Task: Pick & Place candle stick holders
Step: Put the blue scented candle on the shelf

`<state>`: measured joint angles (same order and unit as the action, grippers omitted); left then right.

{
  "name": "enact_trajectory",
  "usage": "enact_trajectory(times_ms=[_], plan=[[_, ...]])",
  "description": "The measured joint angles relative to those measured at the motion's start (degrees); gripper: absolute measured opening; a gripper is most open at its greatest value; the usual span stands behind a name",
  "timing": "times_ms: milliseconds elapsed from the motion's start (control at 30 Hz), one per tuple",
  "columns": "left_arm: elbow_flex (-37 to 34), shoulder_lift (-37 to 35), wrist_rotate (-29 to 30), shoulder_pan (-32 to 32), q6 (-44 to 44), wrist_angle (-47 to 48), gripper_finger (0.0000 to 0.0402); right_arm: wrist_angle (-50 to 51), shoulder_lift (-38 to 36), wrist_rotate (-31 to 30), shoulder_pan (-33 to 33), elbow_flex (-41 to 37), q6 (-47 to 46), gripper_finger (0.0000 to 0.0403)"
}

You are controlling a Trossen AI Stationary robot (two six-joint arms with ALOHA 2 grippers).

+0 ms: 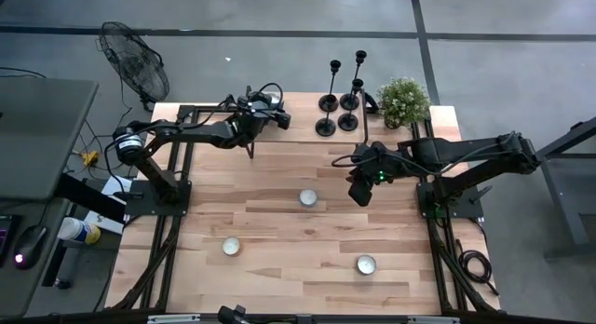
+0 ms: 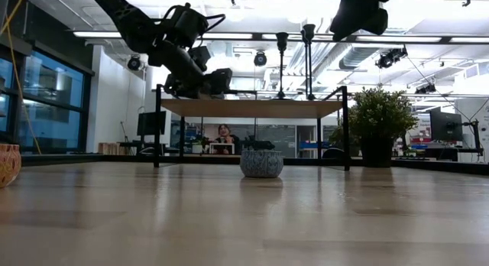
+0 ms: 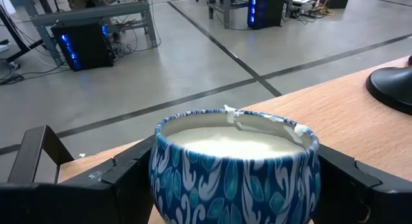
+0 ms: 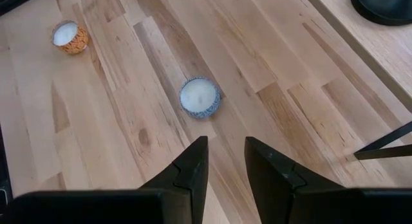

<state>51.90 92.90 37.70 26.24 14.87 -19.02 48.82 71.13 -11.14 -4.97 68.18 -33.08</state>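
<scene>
**A:** High view first. Your left gripper (image 1: 277, 117) is up on the raised shelf (image 1: 307, 130). The four candle stick holders (image 1: 348, 101) stand clustered farther along it, beside the plant (image 1: 403, 101). Your right gripper (image 1: 359, 191) hangs over the table (image 1: 279, 226).

**B:** The low view gives you what the top hides: those holders are tall and thin. Clip a stem and it could topple off the shelf.

**A:** Left wrist view, and here you see it best: the claw is spread wide around a blue patterned candle cup (image 3: 235, 166), a finger on each side. That's no holder! A black disc base (image 3: 393, 89) sits nearby, so a careless swing could knock it.

**B:** Right wrist view: fingers narrow, nothing between them, and a second blue candle (image 4: 199, 97) on the table below.
</scene>
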Motion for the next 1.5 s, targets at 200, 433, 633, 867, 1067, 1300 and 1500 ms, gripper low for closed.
enact_trajectory(times_ms=[200, 433, 633, 867, 1067, 1300, 1500], plan=[[0.00, 0.00, -0.12, 0.00, 0.00, -0.03, 0.0306, 0.00, 0.00, 0.42, -0.02, 0.00, -0.11, 0.0094], [0.00, 0.00, -0.24, 0.00, -0.01, 0.62, 0.0306, 0.00, 0.00, 0.42, -0.02, 0.00, -0.12, 0.0094], [0.00, 0.00, -0.32, 0.00, -0.07, 2.54, 0.0306, 0.00, 0.00, 0.42, -0.01, -0.02, -0.11, 0.0094], [0.00, 0.00, -0.33, 0.00, -0.07, 2.64, 0.0306, 0.00, -0.02, 0.64, -0.01, -0.03, -0.07, 0.0094], [0.00, 0.00, -1.42, 0.00, -0.40, 2.64, 0.0306, 0.00, 0.00, 0.64, 0.00, -0.09, -0.02, 0.0094], [0.00, 0.00, -2.96, 0.00, -0.66, 2.55, 0.0306, 0.00, 0.00, 0.64, 0.00, -0.09, 0.00, 0.0094], [0.00, 0.00, -2.95, 0.00, -0.66, 2.45, 0.0334, 0.00, 0.00, 1.20, -0.01, -0.09, -0.09, 0.0094]])
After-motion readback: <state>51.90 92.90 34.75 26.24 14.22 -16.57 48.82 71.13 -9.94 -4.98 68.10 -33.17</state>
